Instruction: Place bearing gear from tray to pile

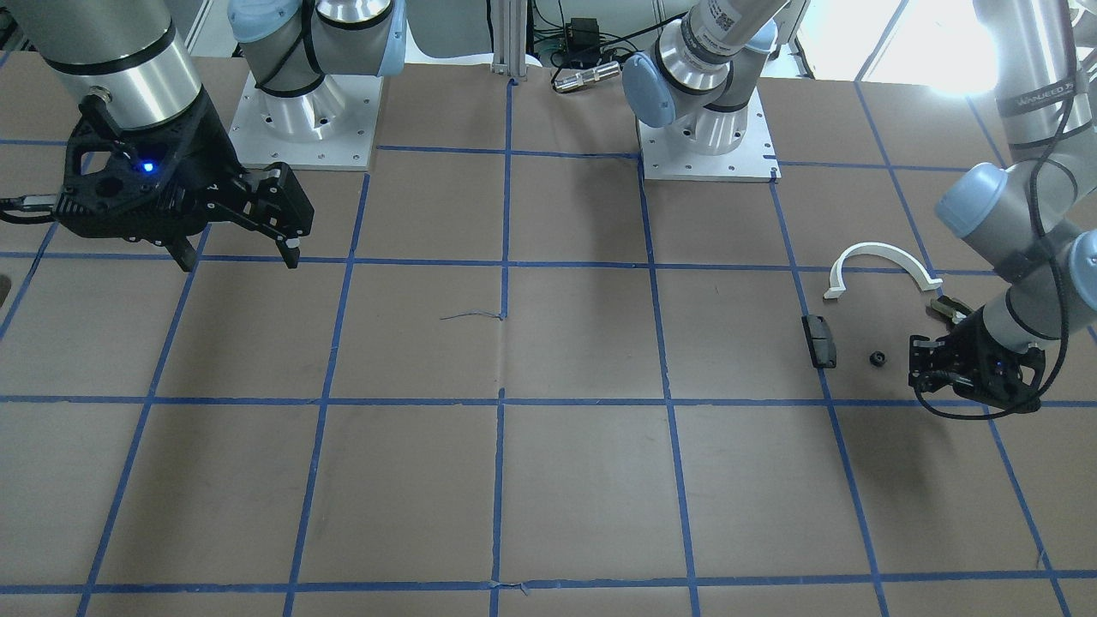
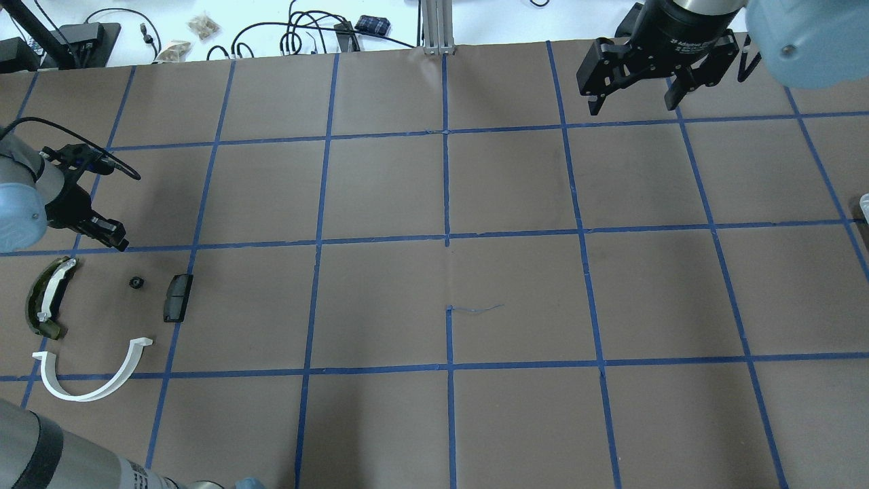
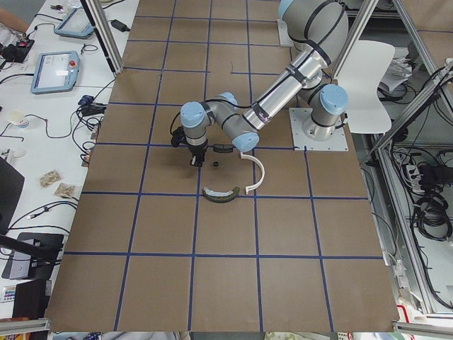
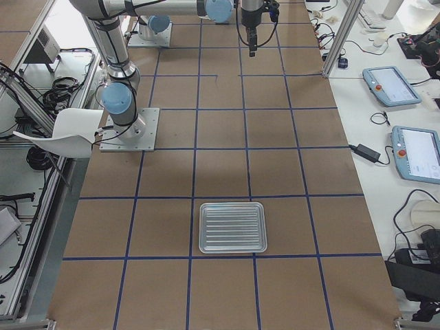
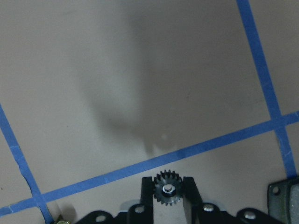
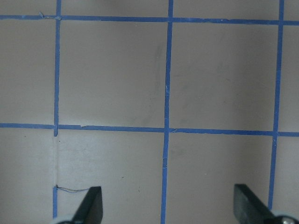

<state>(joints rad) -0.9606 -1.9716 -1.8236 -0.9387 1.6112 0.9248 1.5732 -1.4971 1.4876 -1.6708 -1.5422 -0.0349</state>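
Observation:
The small black bearing gear (image 2: 136, 282) lies on the table among the pile, between the olive curved shoe (image 2: 47, 299) and the black pad (image 2: 178, 297). The white half-ring arc (image 2: 95, 387) lies nearer the robot. My left gripper (image 2: 115, 239) holds another gear, with its fingers parted about a gear's width. In the left wrist view this gear (image 5: 168, 188) shows held between the fingertips (image 5: 147, 186). My right gripper (image 2: 631, 102) is open and empty, high over the far right. The metal tray (image 4: 232, 227) is empty.
The table is brown paper with a blue tape grid (image 2: 447, 238). In the front view the gear (image 1: 877, 358), the pad (image 1: 820, 340) and the arc (image 1: 883, 255) lie left of my left gripper (image 1: 919, 356). Both arm bases (image 1: 707, 146) stand at the robot's edge.

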